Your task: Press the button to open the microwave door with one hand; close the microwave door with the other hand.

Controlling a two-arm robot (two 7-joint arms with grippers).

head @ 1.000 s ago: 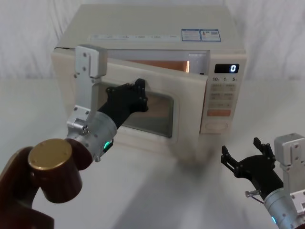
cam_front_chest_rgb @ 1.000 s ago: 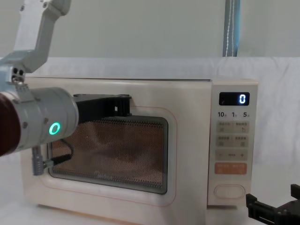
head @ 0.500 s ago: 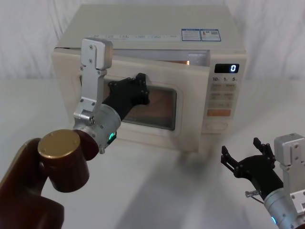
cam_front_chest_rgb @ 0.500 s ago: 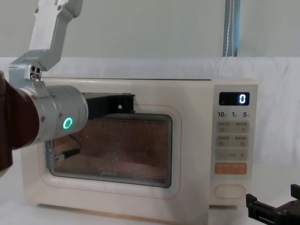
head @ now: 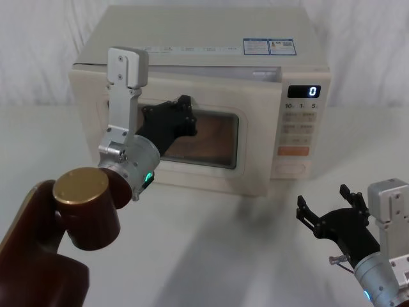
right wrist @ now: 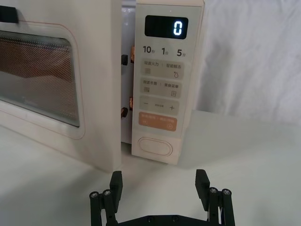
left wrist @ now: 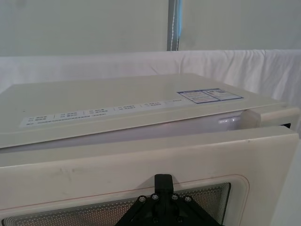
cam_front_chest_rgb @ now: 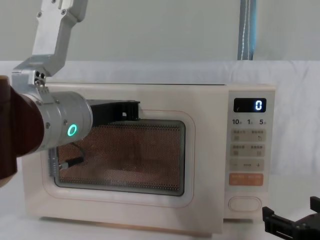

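The cream microwave (head: 211, 38) stands at the back of the table. The microwave door (head: 255, 144) is almost flush, with a narrow gap left on its latch side beside the control panel (right wrist: 123, 84). My left gripper (head: 182, 116) is shut and its tips press on the door at the upper edge of the dark window (cam_front_chest_rgb: 120, 160); it also shows in the left wrist view (left wrist: 163, 181). The plain cream button (right wrist: 155, 146) sits at the bottom of the panel. My right gripper (right wrist: 159, 181) is open, low over the table, short of the button.
An orange bar button (right wrist: 157, 121) lies just above the cream one, and the display (right wrist: 166, 27) reads 0. White cloth (head: 211, 256) hangs behind the oven. A grey pole (cam_front_chest_rgb: 247, 30) stands behind it.
The door has swung from well ajar to nearly flush with the oven, with my left gripper moving along against it. The right gripper has stayed where it was.
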